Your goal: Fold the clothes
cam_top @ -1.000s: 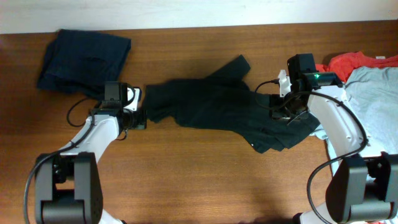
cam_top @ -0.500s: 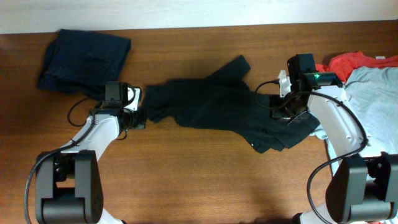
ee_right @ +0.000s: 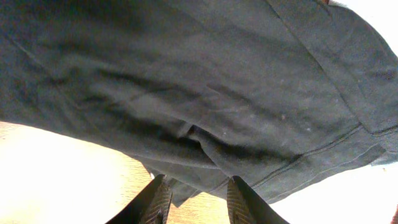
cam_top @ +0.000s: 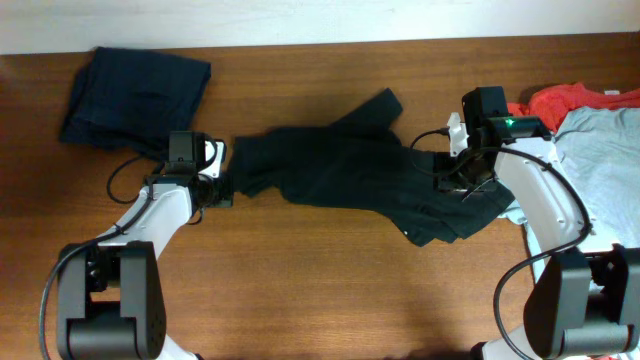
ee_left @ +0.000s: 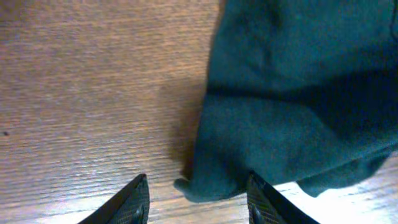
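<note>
The black T-shirt (cam_top: 350, 165) lies crumpled and stretched across the middle of the table. My left gripper (cam_top: 222, 188) stands open at its left edge. In the left wrist view a corner of the shirt (ee_left: 292, 93) pokes between the spread fingers of my left gripper (ee_left: 199, 186), which do not pinch it. My right gripper (cam_top: 462, 185) hovers over the shirt's bunched right part. In the right wrist view the shirt's hem (ee_right: 205, 81) lies between the parted tips of my right gripper (ee_right: 198, 186), with bare wood showing below.
A folded dark navy shirt (cam_top: 135, 95) lies at the back left. A light blue-grey shirt (cam_top: 605, 160) and a red-orange one (cam_top: 565, 100) are piled at the right edge, beside the right arm. The wooden table (cam_top: 320, 290) shows bare wood in front.
</note>
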`<state>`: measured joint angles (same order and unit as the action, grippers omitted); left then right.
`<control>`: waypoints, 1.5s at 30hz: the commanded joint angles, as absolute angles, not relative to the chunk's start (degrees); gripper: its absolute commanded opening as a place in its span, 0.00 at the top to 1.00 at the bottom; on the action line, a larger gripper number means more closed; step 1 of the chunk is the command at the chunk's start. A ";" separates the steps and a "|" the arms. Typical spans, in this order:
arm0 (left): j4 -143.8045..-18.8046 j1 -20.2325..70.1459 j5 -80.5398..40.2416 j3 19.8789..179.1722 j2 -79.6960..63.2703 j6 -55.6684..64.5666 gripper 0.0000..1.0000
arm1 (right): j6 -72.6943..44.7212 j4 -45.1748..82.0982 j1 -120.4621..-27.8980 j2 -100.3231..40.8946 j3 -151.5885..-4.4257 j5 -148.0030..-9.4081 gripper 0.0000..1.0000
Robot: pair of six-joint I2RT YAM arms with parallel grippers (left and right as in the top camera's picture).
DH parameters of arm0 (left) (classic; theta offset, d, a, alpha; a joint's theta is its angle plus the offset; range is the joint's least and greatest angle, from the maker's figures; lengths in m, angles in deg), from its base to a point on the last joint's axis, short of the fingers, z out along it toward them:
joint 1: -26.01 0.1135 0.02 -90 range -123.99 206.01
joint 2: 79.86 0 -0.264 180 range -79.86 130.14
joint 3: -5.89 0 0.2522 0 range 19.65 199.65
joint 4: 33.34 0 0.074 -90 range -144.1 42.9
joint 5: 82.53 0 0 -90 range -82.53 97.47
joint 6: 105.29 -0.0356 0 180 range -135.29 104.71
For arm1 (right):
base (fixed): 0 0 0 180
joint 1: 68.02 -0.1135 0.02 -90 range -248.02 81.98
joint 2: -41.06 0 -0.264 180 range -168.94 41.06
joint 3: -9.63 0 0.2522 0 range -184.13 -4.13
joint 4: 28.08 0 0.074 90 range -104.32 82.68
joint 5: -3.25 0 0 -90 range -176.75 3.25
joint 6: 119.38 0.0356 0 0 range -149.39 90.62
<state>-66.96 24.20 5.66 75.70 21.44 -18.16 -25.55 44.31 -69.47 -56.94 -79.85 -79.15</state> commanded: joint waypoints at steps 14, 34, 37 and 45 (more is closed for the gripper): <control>-65.19 24.31 6.63 76.69 24.36 -18.62 0.75 | -25.92 44.35 -69.10 -56.83 -79.50 -79.90 0.64; -62.69 24.31 6.65 76.71 24.39 -18.62 0.54 | -25.92 44.35 -69.12 -56.83 -79.50 -79.90 0.64; -62.26 24.31 6.65 76.71 24.39 -18.62 0.55 | -25.92 44.35 -69.12 -56.83 -79.50 -79.90 0.64; -62.13 24.31 6.65 76.71 25.15 -18.62 0.55 | -25.92 44.35 -69.12 -56.83 -79.50 -79.90 0.64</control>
<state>-62.26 24.20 6.45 75.70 23.88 -18.34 -25.57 44.31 -69.47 -56.94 -79.85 -79.18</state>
